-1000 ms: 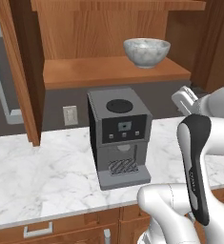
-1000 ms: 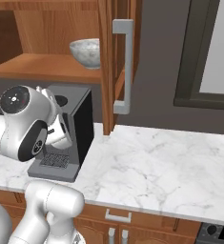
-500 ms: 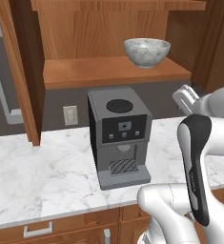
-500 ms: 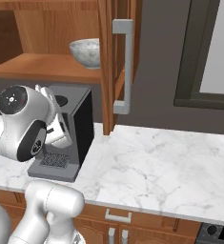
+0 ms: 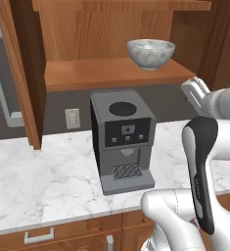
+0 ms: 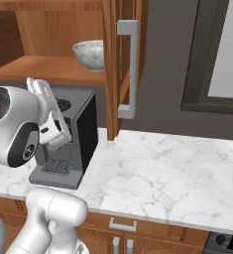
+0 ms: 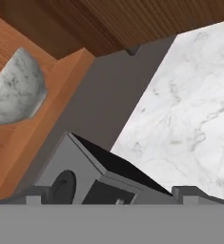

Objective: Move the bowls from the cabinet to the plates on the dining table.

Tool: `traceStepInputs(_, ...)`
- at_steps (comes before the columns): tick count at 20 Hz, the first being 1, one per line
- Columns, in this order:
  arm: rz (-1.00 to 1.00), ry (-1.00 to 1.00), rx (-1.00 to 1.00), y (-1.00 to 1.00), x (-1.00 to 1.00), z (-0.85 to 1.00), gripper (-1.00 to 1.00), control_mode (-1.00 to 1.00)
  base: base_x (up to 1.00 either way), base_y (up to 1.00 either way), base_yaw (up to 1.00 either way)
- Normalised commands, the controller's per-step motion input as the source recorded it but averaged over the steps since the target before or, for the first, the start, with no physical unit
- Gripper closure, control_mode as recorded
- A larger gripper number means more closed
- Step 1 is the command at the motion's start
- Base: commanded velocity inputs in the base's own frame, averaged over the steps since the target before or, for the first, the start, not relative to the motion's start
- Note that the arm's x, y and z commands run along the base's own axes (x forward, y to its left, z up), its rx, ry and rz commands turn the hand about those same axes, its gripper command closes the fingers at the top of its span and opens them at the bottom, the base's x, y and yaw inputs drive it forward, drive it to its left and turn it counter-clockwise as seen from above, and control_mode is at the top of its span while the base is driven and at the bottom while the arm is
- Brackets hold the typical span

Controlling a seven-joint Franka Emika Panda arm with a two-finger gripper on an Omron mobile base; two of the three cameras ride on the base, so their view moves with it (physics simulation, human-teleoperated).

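Note:
A grey-white marbled bowl (image 5: 150, 53) (image 6: 90, 53) (image 7: 15, 88) stands upright near the right end of the wooden shelf (image 5: 111, 73) in the open reddish-brown cabinet. My gripper (image 7: 111, 194) is open and empty, its fingertips (image 7: 35, 195) set wide apart. It hangs below and in front of the shelf, apart from the bowl, just right of the coffee machine. My white hand (image 5: 195, 92) (image 6: 47, 110) points up toward the shelf. The plates and the dining table are out of view.
A grey coffee machine (image 5: 124, 139) (image 6: 71, 144) stands on the marble counter (image 6: 157, 173) under the shelf, close to my hand. One open cabinet door (image 6: 119, 64) with a bar handle (image 6: 131, 69) juts out on the right, another (image 5: 18, 73) on the left. Drawers run below the counter.
My arm has shifted slightly, and the hand has risen a little beside the coffee machine. The bowl has not moved and the jaws stay open.

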Motion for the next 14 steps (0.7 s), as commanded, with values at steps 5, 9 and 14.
traceStepInputs(5,-0.08,-0.07,0.00,0.01,-0.11,0.41,-1.00,-1.00,0.00,0.00,0.00)
traceStepInputs(9,-0.07,-0.07,0.03,0.05,-0.13,0.43,-1.00,-1.00,0.00,0.00,0.00)
traceStepInputs(14,-0.06,-0.07,0.05,0.04,-0.06,0.42,-1.00,-1.00,0.00,0.00,0.00)
